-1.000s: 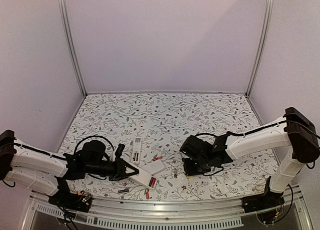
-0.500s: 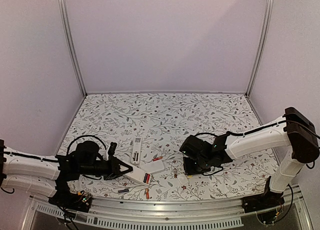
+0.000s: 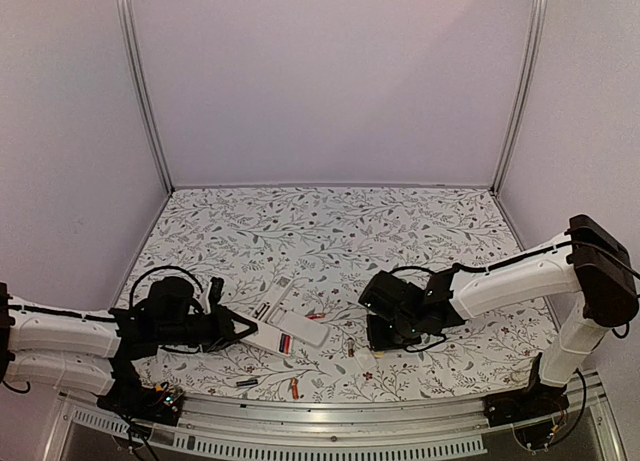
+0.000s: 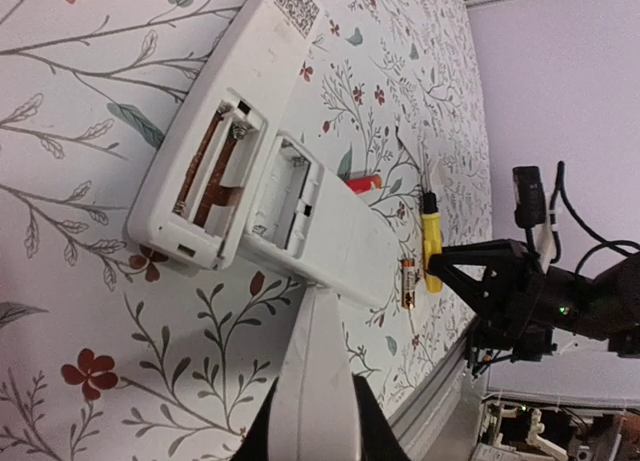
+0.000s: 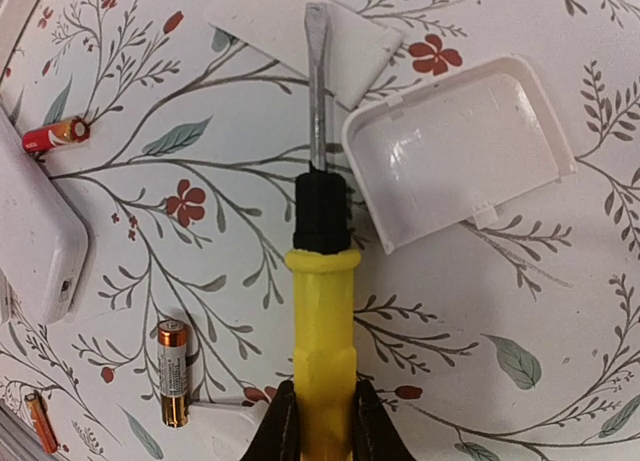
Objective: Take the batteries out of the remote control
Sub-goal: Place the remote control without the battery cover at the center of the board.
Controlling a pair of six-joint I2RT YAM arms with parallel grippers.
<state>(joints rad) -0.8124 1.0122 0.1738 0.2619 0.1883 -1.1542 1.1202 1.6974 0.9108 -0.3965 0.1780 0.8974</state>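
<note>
1. Nearest the front edge of the tabletop (image 3: 400, 231), a black battery (image 3: 247, 382) and an orange battery (image 3: 294, 388) lie flat, near each other but not touching.
2. Just beyond them the left gripper (image 3: 243, 328) sits low over the floral surface. Its jaws are clenched on one end of a white remote (image 3: 280, 337). A red patch and a dark patch show in that remote's open back, too small to tell apart as cells.
3. To the right, the right gripper (image 5: 320, 411) has its jaws grasping the yellow handle of a screwdriver (image 5: 320, 281).
4. A gold-ended battery (image 5: 173, 371) lies loose just left of that handle.
5. The screwdriver's blade reaches over a flat cover plate (image 5: 345, 46). Whether it touches the plate cannot be told.
6. A second cover plate (image 5: 460, 146) lies hollow side up just right of the blade.
7. Past the held remote lies an open remote (image 4: 330, 241) with an empty bay.
8. It rests against a QR-labelled remote (image 4: 240, 111). That remote's bay holds two thin brown strips, which may be cells or contacts.
9. A red battery (image 4: 362, 183) lies on the tabletop just beyond the open remote.
</note>
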